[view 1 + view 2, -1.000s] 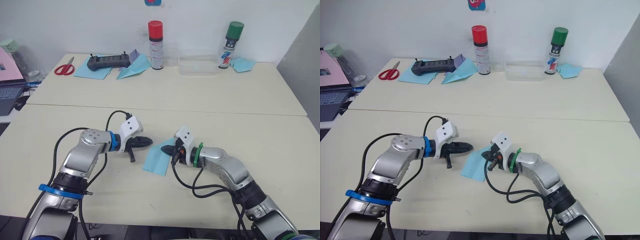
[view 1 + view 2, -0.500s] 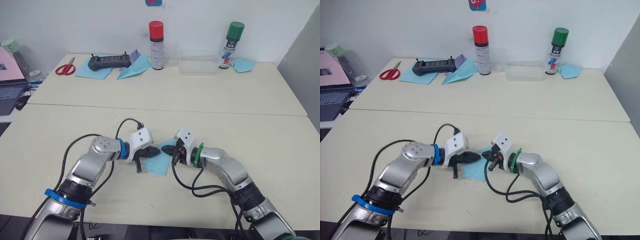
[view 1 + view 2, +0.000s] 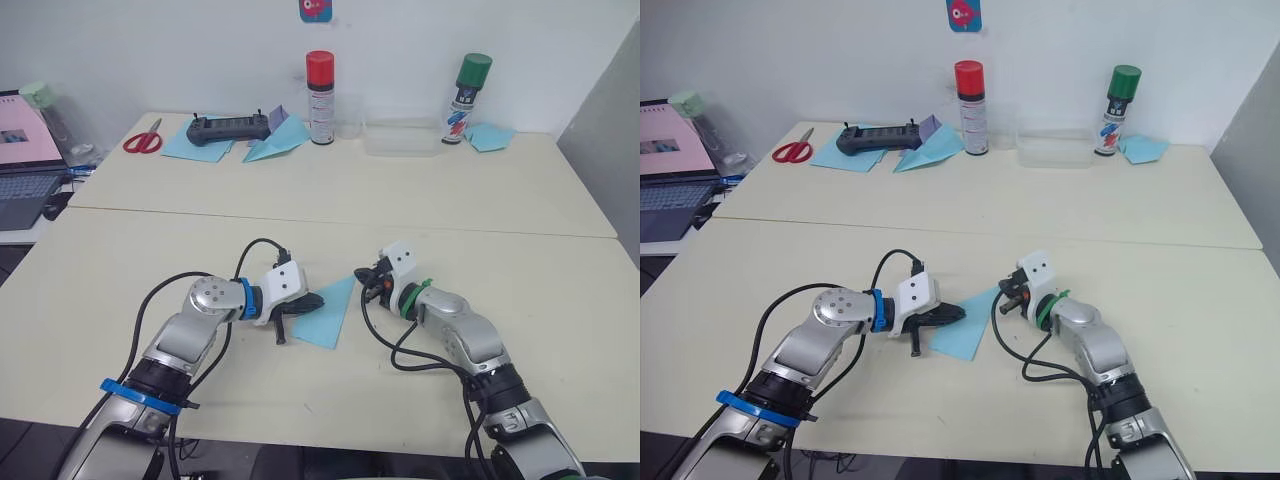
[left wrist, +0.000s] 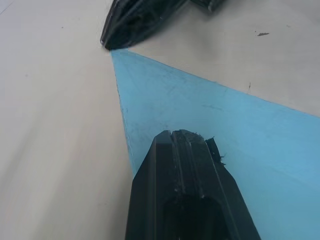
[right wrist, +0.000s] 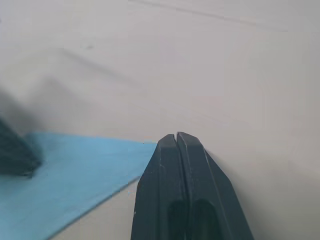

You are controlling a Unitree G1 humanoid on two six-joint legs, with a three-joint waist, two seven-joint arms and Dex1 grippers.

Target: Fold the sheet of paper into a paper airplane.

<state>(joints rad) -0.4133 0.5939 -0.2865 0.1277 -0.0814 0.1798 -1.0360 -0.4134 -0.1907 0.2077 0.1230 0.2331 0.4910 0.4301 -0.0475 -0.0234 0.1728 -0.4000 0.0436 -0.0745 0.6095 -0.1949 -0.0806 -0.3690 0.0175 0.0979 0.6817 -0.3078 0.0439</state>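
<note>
The sheet of paper (image 3: 332,316) lies flat near the front of the table as a light-blue wedge, its sharp corner pointing to the far right. My left gripper (image 3: 316,303) is shut, and its tip rests on the paper's left part; the left wrist view shows the fingertips (image 4: 181,137) on the blue surface (image 4: 210,100). My right gripper (image 3: 361,278) is shut too, with its tip at the paper's sharp corner. In the right wrist view the paper (image 5: 75,170) ends right beside the fingertips (image 5: 176,137). I cannot tell whether they pinch it.
Along the table's back stand a red-capped spray can (image 3: 321,83), a green-capped can (image 3: 467,85) and a clear container (image 3: 402,137). A black controller (image 3: 228,126), a light-blue paper dart (image 3: 277,142) and red scissors (image 3: 144,142) lie back left. A laptop (image 3: 25,150) sits far left.
My left gripper has moved right onto the paper. My right gripper has drawn back to the paper's far-right corner. The paper now lies flat as a wedge. The camera has shifted.
</note>
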